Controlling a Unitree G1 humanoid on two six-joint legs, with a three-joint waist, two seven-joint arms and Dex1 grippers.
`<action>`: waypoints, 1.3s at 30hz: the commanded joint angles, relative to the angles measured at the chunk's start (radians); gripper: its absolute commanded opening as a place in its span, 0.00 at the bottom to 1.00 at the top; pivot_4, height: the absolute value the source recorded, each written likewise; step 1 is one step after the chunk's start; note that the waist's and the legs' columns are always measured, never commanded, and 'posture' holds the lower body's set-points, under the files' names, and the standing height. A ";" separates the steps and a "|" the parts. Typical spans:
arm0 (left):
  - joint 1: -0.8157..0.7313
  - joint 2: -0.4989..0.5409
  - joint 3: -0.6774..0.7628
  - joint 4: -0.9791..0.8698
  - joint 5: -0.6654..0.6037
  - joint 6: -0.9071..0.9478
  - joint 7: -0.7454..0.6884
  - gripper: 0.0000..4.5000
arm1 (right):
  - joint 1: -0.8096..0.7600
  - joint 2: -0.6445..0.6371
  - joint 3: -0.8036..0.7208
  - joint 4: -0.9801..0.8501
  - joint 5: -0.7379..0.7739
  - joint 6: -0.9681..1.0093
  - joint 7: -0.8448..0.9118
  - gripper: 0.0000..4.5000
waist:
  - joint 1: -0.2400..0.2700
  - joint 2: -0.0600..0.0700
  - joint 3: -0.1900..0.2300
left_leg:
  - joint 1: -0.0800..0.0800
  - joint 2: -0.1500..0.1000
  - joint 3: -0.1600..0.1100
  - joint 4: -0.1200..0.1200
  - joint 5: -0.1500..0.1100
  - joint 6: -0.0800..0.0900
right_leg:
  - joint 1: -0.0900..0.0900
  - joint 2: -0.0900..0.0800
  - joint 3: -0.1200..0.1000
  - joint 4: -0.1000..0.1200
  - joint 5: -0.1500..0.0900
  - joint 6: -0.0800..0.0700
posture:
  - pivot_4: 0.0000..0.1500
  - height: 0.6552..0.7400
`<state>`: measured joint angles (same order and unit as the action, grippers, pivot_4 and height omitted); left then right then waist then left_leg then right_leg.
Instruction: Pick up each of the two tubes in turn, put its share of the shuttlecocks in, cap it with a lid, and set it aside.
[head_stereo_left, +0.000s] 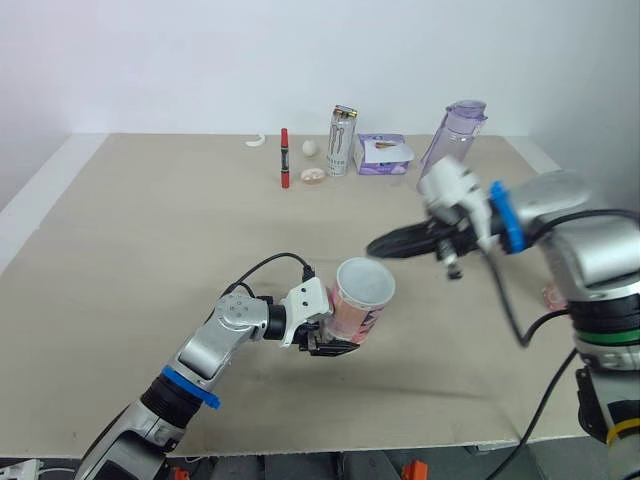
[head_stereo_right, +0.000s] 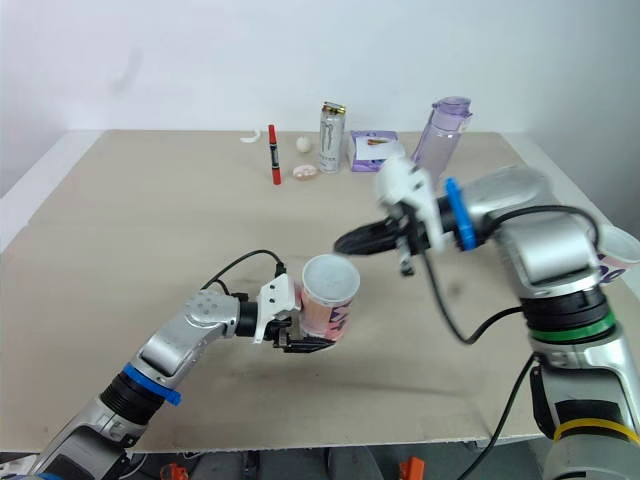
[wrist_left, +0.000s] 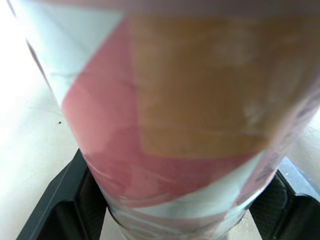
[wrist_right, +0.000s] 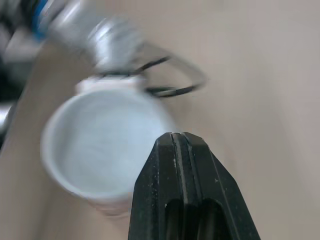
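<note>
My left gripper is shut on a pink and white tube, holding it by its lower end above the table, tilted slightly. Its black fingers clamp both sides of the tube. The tube's round white top faces upward; I cannot tell whether that is a lid or the open mouth. My right gripper hovers just above and right of that top, shut, with nothing between its fingers. A second pink and white object peeks out behind my right arm, mostly hidden.
Along the table's far edge stand a red marker, a silver can, a purple box and a clear purple bottle, with small white bits near them. The table's front edge is some way below the held tube.
</note>
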<state>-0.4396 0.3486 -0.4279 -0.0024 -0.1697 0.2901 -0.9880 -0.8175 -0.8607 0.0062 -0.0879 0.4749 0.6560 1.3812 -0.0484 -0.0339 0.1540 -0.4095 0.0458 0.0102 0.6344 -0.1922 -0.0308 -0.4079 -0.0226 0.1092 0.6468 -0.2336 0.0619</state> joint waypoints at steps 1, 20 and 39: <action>0.011 0.037 0.025 0.046 0.038 0.015 0.026 0.77 | 0.104 -0.006 -0.194 -0.060 0.151 0.083 -0.052 0.02 | 0.001 0.000 0.000 | 0.000 0.000 0.000 -0.001 -0.001 0.000 | 0.000 0.001 0.000 0.000 -0.001 0.000 | 1.00 1.00; -0.008 0.012 0.128 0.040 -0.040 -0.165 -0.010 1.00 | 0.765 0.176 -0.086 -0.186 -0.052 -0.372 -0.182 0.71 | 0.002 0.005 0.006 | -0.007 0.000 -0.009 0.001 -0.007 0.005 | -0.001 0.007 0.001 0.000 -0.008 0.003 | 1.00 1.00; 0.114 0.170 0.273 -0.028 -0.171 -0.202 -0.171 1.00 | 0.607 0.399 0.121 0.002 -0.188 -0.516 -0.358 0.97 | 0.001 0.005 0.008 | -0.009 0.001 -0.010 0.000 -0.007 0.005 | -0.002 0.008 0.000 0.000 -0.009 0.003 | 1.00 1.00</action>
<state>-0.3290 0.5060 -0.1888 0.0139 -0.3225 0.1146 -1.1513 -0.1919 -0.4693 0.1190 -0.0793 0.2878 0.1545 1.0322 -0.0477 -0.0287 0.1618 -0.4183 0.0465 0.0004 0.6348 -0.1993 -0.0261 -0.4102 -0.0143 0.1092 0.6471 -0.2421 0.0644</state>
